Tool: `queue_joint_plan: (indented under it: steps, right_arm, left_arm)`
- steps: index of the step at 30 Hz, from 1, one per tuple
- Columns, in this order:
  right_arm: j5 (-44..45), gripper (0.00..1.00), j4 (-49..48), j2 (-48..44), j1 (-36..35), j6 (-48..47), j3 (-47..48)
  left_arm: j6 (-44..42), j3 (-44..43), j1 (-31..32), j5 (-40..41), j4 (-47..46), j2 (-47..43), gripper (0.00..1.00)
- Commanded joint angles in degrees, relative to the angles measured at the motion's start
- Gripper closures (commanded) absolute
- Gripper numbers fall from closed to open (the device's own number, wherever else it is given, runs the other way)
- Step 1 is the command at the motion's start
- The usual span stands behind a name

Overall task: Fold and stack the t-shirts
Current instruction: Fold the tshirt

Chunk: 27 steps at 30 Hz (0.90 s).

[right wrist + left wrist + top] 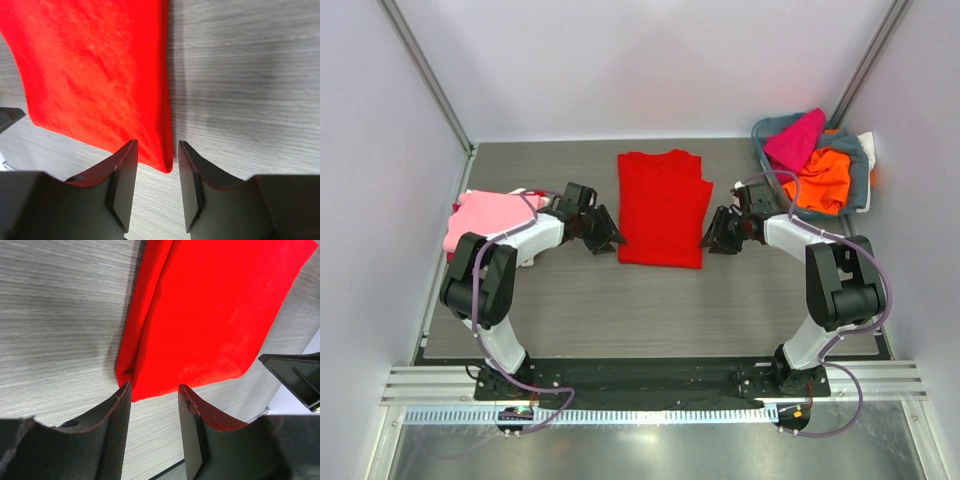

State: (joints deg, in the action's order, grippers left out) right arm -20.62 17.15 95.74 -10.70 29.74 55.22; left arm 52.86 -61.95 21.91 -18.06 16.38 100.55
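Left claw (152, 390) and right claw (157, 145) stand released, jaws apart; we find the folded red t-shirt (662, 205) flat on the table (570, 300) between them, near corners at their tips.

A: Middle of the frame?
B: On the table (650, 310), a folded t-shirt (662, 208); left gripper (608, 238) just beside its lower left corner, right gripper (712, 240) beside the lower right.
A: And elsewhere?
B: At middle left, heaped t-shirts (485, 218); upper right, more t-shirts (815, 160) in the basket (861, 185).

Left gripper (612, 240) and right gripper (708, 241) low, tips inward (jaws apart).
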Motion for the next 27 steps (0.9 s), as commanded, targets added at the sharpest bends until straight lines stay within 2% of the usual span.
queue_joint_plan:
  steps: [1,5,6,7,12,15,18,25,27]
  right_arm:
    - [-2.14,0.57,-3.87,0.22,-0.46,-1.00,0.06]
    - [-3.19,0.62,-4.75,2.07,-0.90,-1.00,0.32]
    - [-3.37,0.67,-4.93,2.43,-1.08,-0.74,0.50]
    - [-3.81,0.67,-4.93,2.69,-1.34,-0.65,0.59]
    - [-3.20,0.67,-5.10,3.40,-1.78,-0.56,0.76]
    - [-3.28,0.68,-5.37,3.57,-1.96,-0.47,0.85]
    - [-3.55,0.70,-5.55,4.01,-2.05,-0.38,1.12]
    - [-2.14,0.66,-5.54,3.83,-2.13,-0.29,0.94]
    - [-2.40,0.69,-5.63,4.27,-2.13,-0.38,1.20]
  left_arm:
    - [-1.44,-0.36,0.67,-1.53,-2.58,-0.10,0.57]
    - [-1.62,-0.27,1.20,-1.45,-2.49,0.78,0.57]
    - [-1.62,-0.27,1.12,-1.45,-2.50,0.87,0.58]
    - [-1.62,-0.10,1.20,-1.45,-2.32,0.96,0.58]
    - [-2.32,0.43,1.20,-0.04,-1.53,0.43,0.58]
    - [-2.50,0.08,1.20,-0.21,-1.44,0.87,0.64]
    - [-2.50,-0.62,1.20,-0.92,-1.44,1.75,0.66]
    - [-3.55,-1.76,1.20,1.37,0.84,2.54,0.61]
    - [-3.55,-2.38,1.20,0.84,0.84,3.59,0.62]
